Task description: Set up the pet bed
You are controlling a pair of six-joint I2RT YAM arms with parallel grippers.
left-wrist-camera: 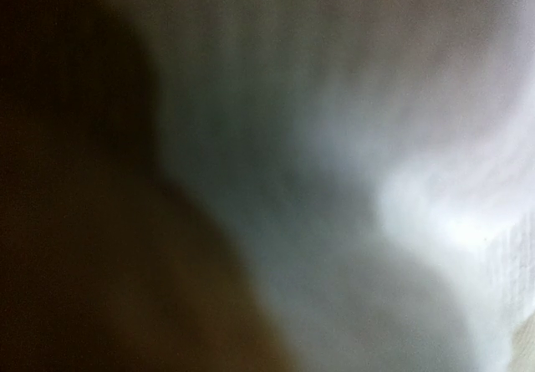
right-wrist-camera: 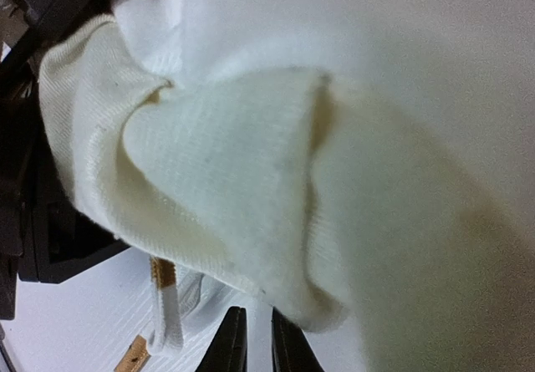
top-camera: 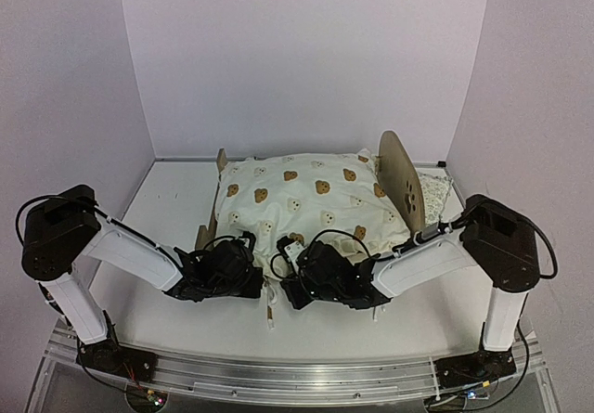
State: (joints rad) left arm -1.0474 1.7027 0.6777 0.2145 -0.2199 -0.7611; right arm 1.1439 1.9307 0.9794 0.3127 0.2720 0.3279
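Note:
The pet bed stands at mid-table with its rounded plywood headboard [top-camera: 401, 176] on the right and its low footboard [top-camera: 222, 161] on the left. A cream bear-print quilt [top-camera: 306, 200] covers it and hides the mattress. My left gripper [top-camera: 243, 257] is at the quilt's near left edge; its wrist view shows only blurred pale fabric [left-wrist-camera: 351, 180] pressed close. My right gripper [top-camera: 290, 272] is at the near edge's middle. In its wrist view the black fingers [right-wrist-camera: 234, 343] stand a narrow gap apart, just under the quilt's hem [right-wrist-camera: 251, 180], with nothing seen between them.
A small patterned pillow [top-camera: 434, 190] lies behind the headboard at the right. A white fabric tie with brown patches hangs below the quilt by my right fingers. Black arm hardware [right-wrist-camera: 50, 238] is close on the left. White walls enclose the table on three sides.

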